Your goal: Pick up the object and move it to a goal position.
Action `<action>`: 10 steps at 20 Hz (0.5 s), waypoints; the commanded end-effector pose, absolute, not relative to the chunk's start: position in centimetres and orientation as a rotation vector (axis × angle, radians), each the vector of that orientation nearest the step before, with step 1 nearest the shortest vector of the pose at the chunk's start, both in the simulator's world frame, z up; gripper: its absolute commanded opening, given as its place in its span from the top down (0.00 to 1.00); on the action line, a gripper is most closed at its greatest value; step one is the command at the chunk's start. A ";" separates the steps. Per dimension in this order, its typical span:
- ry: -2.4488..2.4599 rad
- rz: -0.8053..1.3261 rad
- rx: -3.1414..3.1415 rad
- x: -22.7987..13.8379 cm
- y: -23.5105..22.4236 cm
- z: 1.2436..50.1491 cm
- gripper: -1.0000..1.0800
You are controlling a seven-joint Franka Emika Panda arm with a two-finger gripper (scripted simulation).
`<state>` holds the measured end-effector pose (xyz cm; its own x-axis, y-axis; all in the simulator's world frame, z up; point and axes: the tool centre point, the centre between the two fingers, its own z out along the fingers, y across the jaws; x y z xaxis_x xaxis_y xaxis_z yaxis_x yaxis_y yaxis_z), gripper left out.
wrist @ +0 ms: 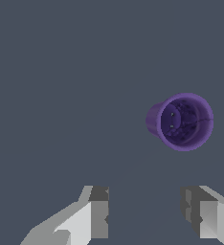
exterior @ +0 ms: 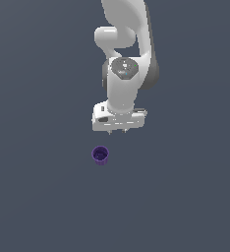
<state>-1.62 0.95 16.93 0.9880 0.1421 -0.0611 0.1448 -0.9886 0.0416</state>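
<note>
The cup [exterior: 100,155] stands nearest in the exterior view, upright on the dark tabletop [exterior: 38,197], mouth up, with bare surface all around it. It is small, purple and a little tapered. Nothing touches it. In the wrist view the cup [wrist: 182,121] shows its open mouth and part of its side wall, and it lies off to one side of the line between the two fingers [wrist: 98,213] rather than between them.

Just beyond the cup, and a little to the exterior view's right, is the gripper [exterior: 117,132]. It points down and its short fingertips seem to hang clear of the tabletop, apart from the cup. The wrist view shows the jaws spread, a wide gap of bare tabletop between them and nothing held. The gap looks ample for so small a cup.

Farther back the white arm [exterior: 124,59] rises and leaves the top of the exterior view.

As for progress, the task looks barely begun. The cup is not yet grasped or lifted, and the gripper is not yet lined up over it. What remains, by my reading, is nearly everything: bring the gripper across so the cup sits between the fingers, lower, close, lift, and carry the cup to the goal. No goal marker shows in either view, so I cannot tell where the cup must go.
</note>
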 end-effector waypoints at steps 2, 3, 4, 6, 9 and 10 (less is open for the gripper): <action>0.343 -0.131 3.030 -1.8 0.7 16.1 0.38; 0.383 -0.145 3.009 -1.8 0.6 15.8 0.38; 0.425 -0.160 2.986 -1.9 0.5 15.5 0.38; 0.515 -0.194 2.934 -1.9 0.3 14.8 0.38; 0.657 -0.250 2.843 -2.0 -0.1 13.9 0.38; 0.703 -0.269 2.810 -2.0 -0.3 13.5 0.38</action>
